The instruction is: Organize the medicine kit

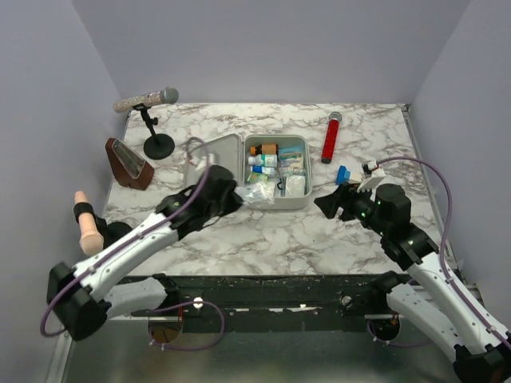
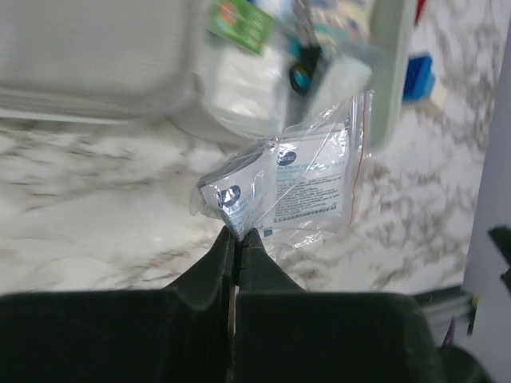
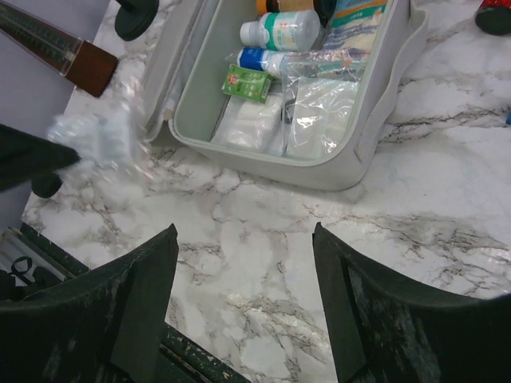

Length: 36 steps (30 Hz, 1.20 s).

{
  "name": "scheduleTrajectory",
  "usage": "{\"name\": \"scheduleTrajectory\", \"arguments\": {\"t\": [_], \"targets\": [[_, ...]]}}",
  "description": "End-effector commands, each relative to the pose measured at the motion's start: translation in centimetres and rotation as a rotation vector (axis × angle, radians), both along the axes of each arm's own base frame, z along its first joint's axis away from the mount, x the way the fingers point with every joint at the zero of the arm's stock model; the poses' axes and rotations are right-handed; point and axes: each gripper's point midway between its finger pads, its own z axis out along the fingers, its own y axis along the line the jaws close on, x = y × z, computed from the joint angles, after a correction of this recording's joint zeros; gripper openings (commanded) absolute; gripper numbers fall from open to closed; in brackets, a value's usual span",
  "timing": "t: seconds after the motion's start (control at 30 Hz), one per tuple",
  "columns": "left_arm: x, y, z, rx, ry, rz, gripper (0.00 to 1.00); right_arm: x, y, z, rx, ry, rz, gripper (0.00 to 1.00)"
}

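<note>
Left gripper [image 1: 233, 199] is clenched on one corner of a clear zip bag [image 1: 259, 194] of printed sachets. Its wrist view shows both fingers [image 2: 219, 255] pressed together with the plastic pinched between them, the rest of the bag sticking out beyond the tips, above the desk [image 1: 263, 239]. The bag is just beside the near left corner of the medicine kit [image 1: 279, 206]. The medicine kit lies at the middle of the desk, open, its lid [image 1: 214, 159] swung flat to the left. Inside are small bottles [image 3: 279, 32] at the far end and white packets [image 3: 251, 128] nearer. Right gripper [image 1: 326, 204] hovers just right of the kit's near right corner, spread wide with nothing between its fingers. A red cylinder [image 1: 331, 137] lies far right of the kit. A metronome [image 1: 128, 163] and a microphone stand [image 1: 157, 144] sit at the far left.
</note>
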Motion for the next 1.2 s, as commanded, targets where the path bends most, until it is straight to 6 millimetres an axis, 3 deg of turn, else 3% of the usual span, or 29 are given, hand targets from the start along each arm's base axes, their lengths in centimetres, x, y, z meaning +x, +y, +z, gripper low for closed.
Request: {"name": "scheduleTrajectory", "arguments": {"t": [0.0,0.07,0.1,0.13,0.2,0.27,0.3,0.4,0.5,0.73,0.83,1.03,1.17], "targets": [[-2.7,-10.7,-2.6,0.017,0.023,-0.316,0.0,0.1,-1.4,2.3,-0.041,-0.062,-0.049,0.77],[-3.2,-12.5,-4.3,0.046,0.057,-0.388,0.0,0.0,-1.6,2.5,-0.048,-0.064,-0.051,0.77],[-3.0,-12.8,-4.6,0.062,0.058,-0.407,0.05,0.0,-1.5,2.5,-0.047,-0.062,-0.05,0.77],[-2.8,-13.1,-4.5,0.078,0.038,-0.429,0.2,0.0,-1.6,2.4,-0.05,-0.06,-0.051,0.77],[-2.8,-13.8,-4.1,0.085,0.01,-0.469,0.3,0.1,-1.7,2.1,-0.056,-0.055,-0.056,0.77],[-2.8,-14.0,-4.2,0.106,0.009,-0.484,0.55,0.2,-1.7,1.9,-0.064,-0.048,-0.061,0.77],[-2.6,-13.6,-4.3,0.133,0.017,-0.469,0.69,0.3,-1.8,1.9,-0.069,-0.048,-0.062,0.77],[-2.2,-11.3,-4.8,0.198,0.018,-0.386,0.97,0.6,-1.6,1.8,-0.073,-0.038,-0.061,0.78],[-1.5,-9.1,-4.5,0.139,0.004,-0.266,0.99,0.8,-1.3,1.6,-0.075,-0.032,-0.053,0.78],[0.6,-2.5,-6.3,-0.104,-0.018,0.044,0.99,1.4,-1.1,1.0,-0.066,-0.026,-0.062,0.78],[1.3,-1.1,-6.5,-0.222,-0.069,0.137,0.99,1.8,-0.9,0.9,-0.07,-0.027,-0.063,0.78],[2.7,1.8,-7.8,-0.218,-0.047,0.25,0.99,2.7,0.3,0.5,-0.053,0.001,-0.034,0.78],[3.9,3.3,-7.1,-0.352,-0.129,0.336,0.99,3.4,0.5,0.1,-0.055,0.009,-0.038,0.78]]}}
